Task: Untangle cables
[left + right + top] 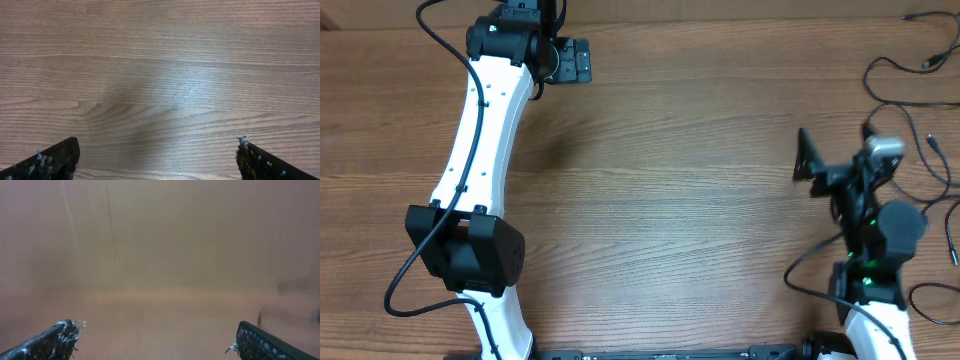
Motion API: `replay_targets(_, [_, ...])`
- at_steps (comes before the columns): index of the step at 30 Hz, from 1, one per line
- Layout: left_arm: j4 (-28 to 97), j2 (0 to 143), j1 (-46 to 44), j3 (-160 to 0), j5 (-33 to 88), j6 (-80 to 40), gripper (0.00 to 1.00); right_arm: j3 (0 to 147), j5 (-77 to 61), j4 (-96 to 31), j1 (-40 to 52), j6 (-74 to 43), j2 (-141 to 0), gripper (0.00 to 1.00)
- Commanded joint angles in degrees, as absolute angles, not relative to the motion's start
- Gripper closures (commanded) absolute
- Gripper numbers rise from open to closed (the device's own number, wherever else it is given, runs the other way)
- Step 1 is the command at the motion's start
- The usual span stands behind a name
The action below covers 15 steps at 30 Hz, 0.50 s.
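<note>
The cables (918,103) are thin black cords lying loosely spread at the table's far right, with small plug ends (928,62) pointing left, up and down. My right gripper (820,160) hovers just left of them, open and empty; in the right wrist view (157,340) its fingers are wide apart over a blurred table. My left gripper (572,60) is at the far top of the table, well away from the cables. The left wrist view (157,160) shows it open, with only bare wood between the fingers.
The wooden table (670,200) fills the view. The left arm (480,150) stretches from the front left up to the far edge. More cord loops (932,300) lie beside the right arm's base. Faint dark smudges (295,286) show at the right of the right wrist view.
</note>
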<state>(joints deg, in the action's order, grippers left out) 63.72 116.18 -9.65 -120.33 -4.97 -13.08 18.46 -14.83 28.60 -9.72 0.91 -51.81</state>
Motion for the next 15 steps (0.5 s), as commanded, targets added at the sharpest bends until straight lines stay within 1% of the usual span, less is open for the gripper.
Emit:
replay_targets(1, [63.2,116.9,-9.2,-120.9,-5.1,-11.7,0.00,13.0,-15.3,29.1,-9.9,-2.0,-51.4,0.00])
replay_targets(6, [63.1,116.9,-9.2,-120.9,-5.1,-10.2,0.00,7.2,-15.1,28.4,-10.0,-1.7,-51.4,0.00])
replay_targets(15, [63.1,116.9,-9.2,-120.9,-5.3,-10.2,0.00,1.5,-15.1,26.4,-10.0,-1.7,-51.4,0.00])
